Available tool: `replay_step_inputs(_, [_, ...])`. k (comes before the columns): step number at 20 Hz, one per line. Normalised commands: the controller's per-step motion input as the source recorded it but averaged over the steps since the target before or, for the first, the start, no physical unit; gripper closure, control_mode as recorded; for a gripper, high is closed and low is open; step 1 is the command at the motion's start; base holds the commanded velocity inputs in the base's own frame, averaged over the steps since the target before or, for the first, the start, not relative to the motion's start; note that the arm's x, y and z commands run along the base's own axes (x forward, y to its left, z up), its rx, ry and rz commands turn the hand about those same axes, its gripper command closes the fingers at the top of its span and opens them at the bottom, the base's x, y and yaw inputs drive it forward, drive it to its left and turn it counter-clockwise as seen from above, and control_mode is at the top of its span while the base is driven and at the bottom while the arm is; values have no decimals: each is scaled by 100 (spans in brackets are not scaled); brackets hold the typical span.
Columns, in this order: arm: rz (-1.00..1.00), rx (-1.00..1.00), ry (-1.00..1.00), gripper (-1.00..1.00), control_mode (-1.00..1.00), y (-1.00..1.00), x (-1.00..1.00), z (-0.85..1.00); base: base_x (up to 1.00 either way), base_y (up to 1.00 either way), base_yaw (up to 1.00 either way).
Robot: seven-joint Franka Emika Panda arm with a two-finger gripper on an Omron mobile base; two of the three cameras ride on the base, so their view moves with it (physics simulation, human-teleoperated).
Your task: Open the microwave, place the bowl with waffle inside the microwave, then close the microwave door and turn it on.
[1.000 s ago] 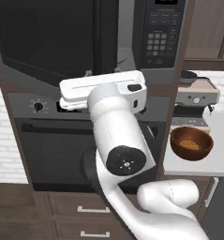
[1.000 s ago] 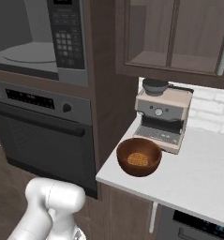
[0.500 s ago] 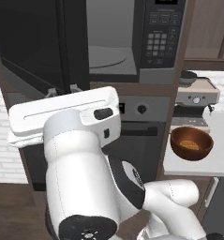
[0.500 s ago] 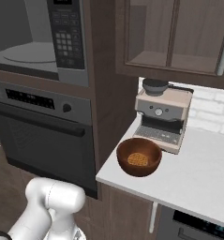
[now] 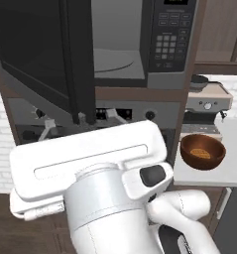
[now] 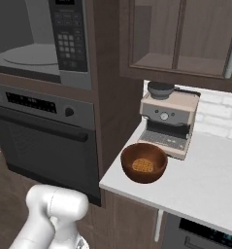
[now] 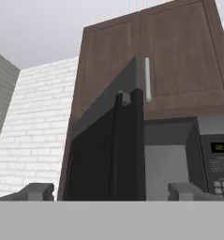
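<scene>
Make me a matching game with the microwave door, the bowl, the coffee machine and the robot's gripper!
Things:
1. microwave door
2. bowl
3. coffee machine
4. gripper

States or places:
A. on the white counter, with a waffle inside
B. swung open
C. against the brick wall, behind the bowl
D. fingers wide apart, holding nothing

Pairs: 1-B, 2-A, 3-C, 4-D

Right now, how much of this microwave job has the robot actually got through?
The first step looks done: the microwave door stands swung wide, showing the turntable inside the microwave. The tool is open, holding nothing, its fingers either side of the door's edge. The bowl with waffle sits on the counter by the coffee machine. Loading, closing and starting remain.
</scene>
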Motion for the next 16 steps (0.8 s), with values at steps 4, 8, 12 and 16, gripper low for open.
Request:
replay_step_inputs(4, [1,47,5,-100,-100,-100,-21,3,0,0,0])
replay_step_inputs(8, [11,68,17,-100,-100,-100,0,-18,0,0,0])
replay_step_inputs(12, [23,71,25,-100,-100,-81,25,0,0,0,0])
replay_step_inputs(16, [25,55,22,-100,-100,-88,44,-7,0,0,0])
